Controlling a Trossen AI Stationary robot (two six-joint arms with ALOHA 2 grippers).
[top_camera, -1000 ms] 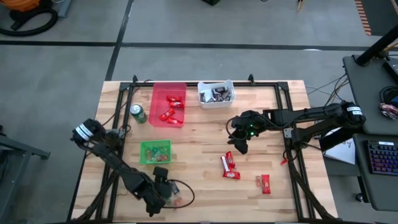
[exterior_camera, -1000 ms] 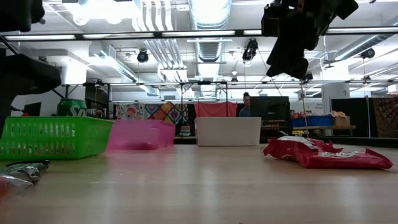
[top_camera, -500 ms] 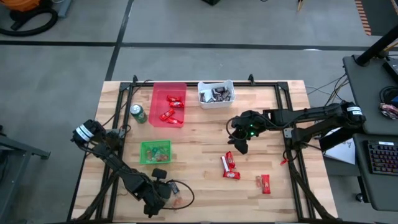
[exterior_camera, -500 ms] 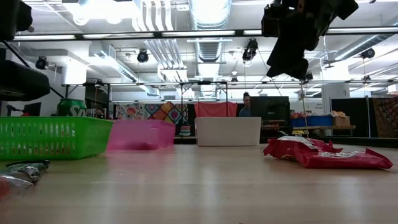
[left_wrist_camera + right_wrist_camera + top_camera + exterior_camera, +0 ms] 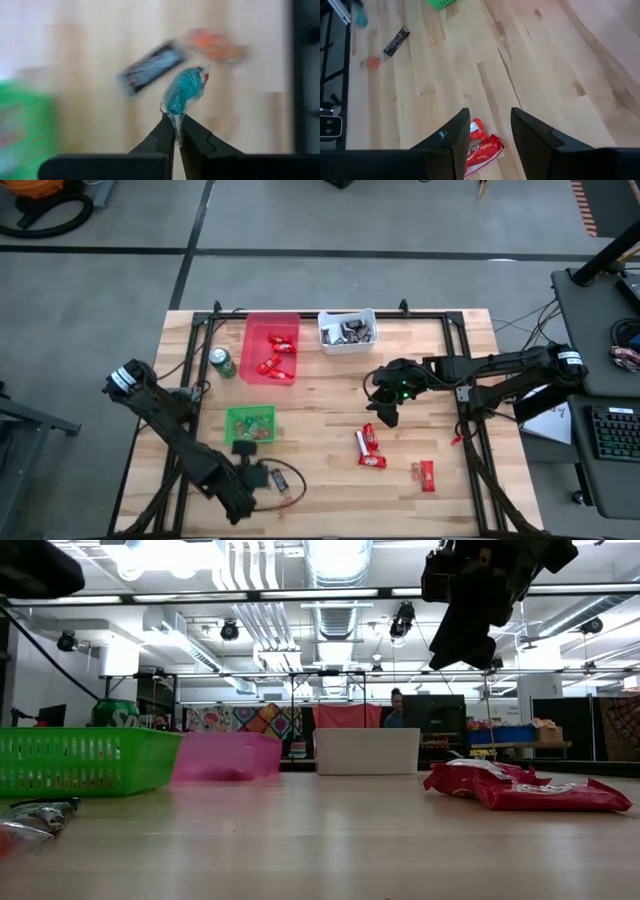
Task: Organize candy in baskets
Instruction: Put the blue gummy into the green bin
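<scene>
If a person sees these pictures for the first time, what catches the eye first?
Probably the left gripper, shut on a blue-wrapped candy lifted above the wooden table near its front left corner. Next, the translucent red basket holding red-wrapped bars at the far side, and the right gripper open above loose red bars.

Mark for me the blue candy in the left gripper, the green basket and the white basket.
blue candy [image 5: 184, 90]: left wrist view, middle of its wrapper.
green basket [image 5: 231, 416]: high view, its left rim.
white basket [image 5: 366, 751]: low view, its front wall.
</scene>
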